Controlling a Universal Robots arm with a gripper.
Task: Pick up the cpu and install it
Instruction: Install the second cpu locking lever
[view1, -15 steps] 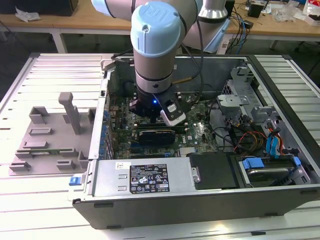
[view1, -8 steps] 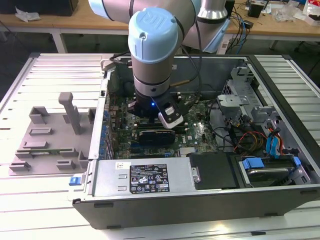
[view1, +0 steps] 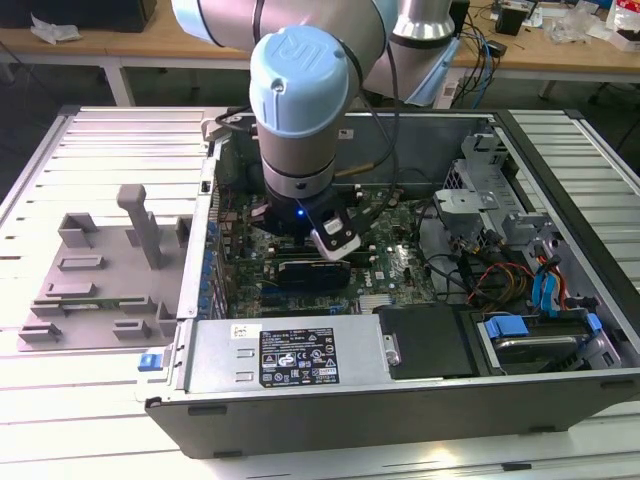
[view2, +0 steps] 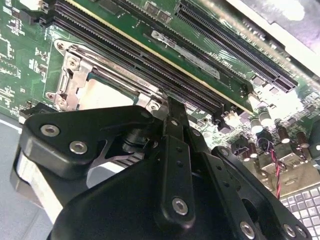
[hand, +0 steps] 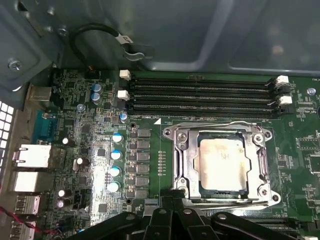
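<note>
- Pincer (hand: 172, 222) sat nearest the lens in both wrist views, black linkage just beside the socket frame (hand: 220, 162); its fingers were narrow, tips closed together. Nothing visibly held.
- CPU (hand: 222, 162) lay flat inside the socket frame w/ silver top up, apart from the pincer. Judged: pick and place done, chip looked seated.
- Left, as far as shown: frame looked shut over the chip's edges, so clamping prob. done or nearly done; can't be sure.
- First wrist view gave the full chip square-on, plus RAM slots (hand: 200, 95) beyond and capacitors (hand: 116, 155) to one side.
- Second wrist view (view2: 107, 92) caught only a sliver of the chip past the linkage, but showed the slots running away at an angle.
- Farthest out, exterior view: arm (view1: 300, 110) reached down into the open PC case (view1: 400, 400); grey fixture tray (view1: 100, 290) sat on the counter (view1: 60, 420) on that view's left, no chip on it.
</note>
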